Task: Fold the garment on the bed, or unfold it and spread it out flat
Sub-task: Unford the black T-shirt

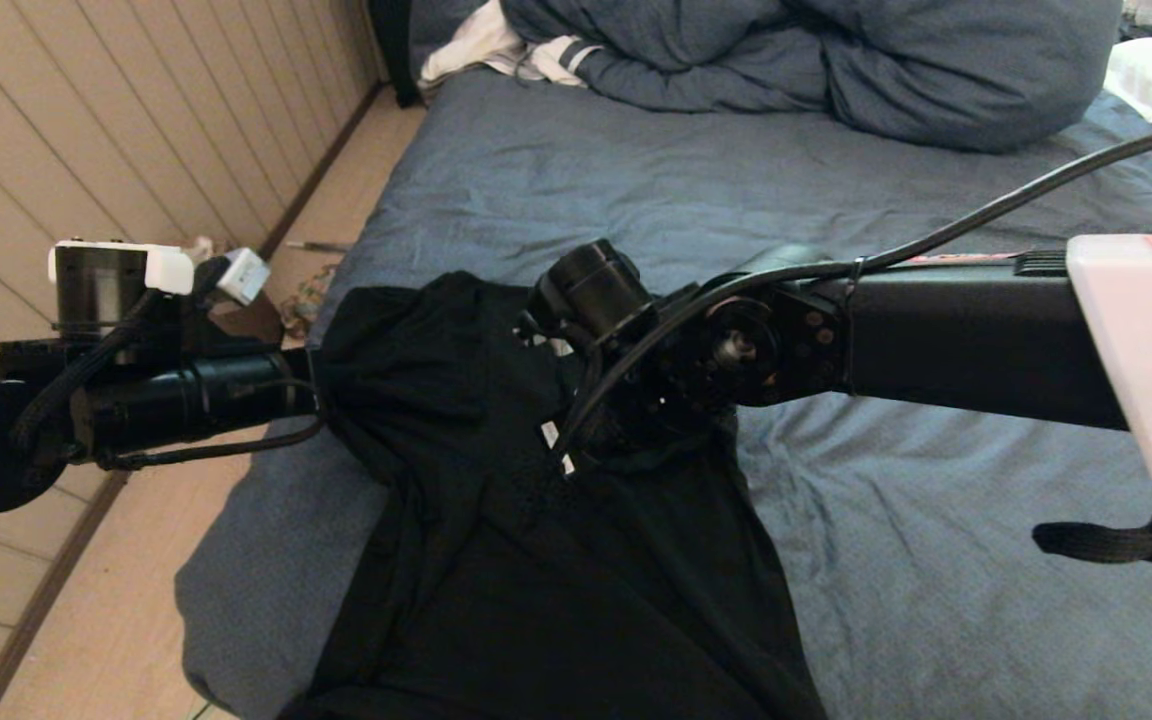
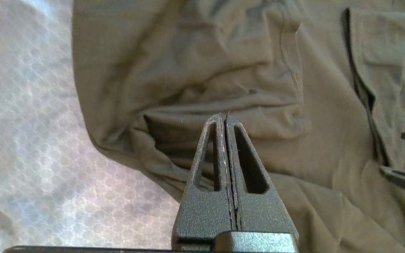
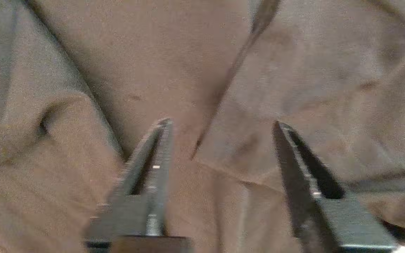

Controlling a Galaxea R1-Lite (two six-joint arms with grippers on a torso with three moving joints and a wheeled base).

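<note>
Bed (image 1: pixel 936 560): large mattress under a wrinkled slate-blue sheet, filling most of the head view, with pale plank floor (image 1: pixel 116 620) along its left side. Duvet (image 1: pixel 836 60): bulky blue heap at the far end of the bed, a bit of white striped clothing (image 1: pixel 526 50) tucked against its left edge. Garment (image 1: pixel 556 560): black T-shirt, plain side showing, lying rumpled on the near left part of the bed, its lower end running off the near edge of the view and its upper part bunched between the two arms. Right arm (image 1: pixel 956 350): reaches in from the right across the shirt's upper part; right claw (image 3: pixel 220 144) over the cloth with its fingers standing well apart, nothing between them. Left arm (image 1: pixel 176 400): comes in from the left at the shirt's upper left edge; left claw (image 2: pixel 225 121) with fingers pressed together, tips at a fold of the cloth, no fabric visibly caught between them.
</note>
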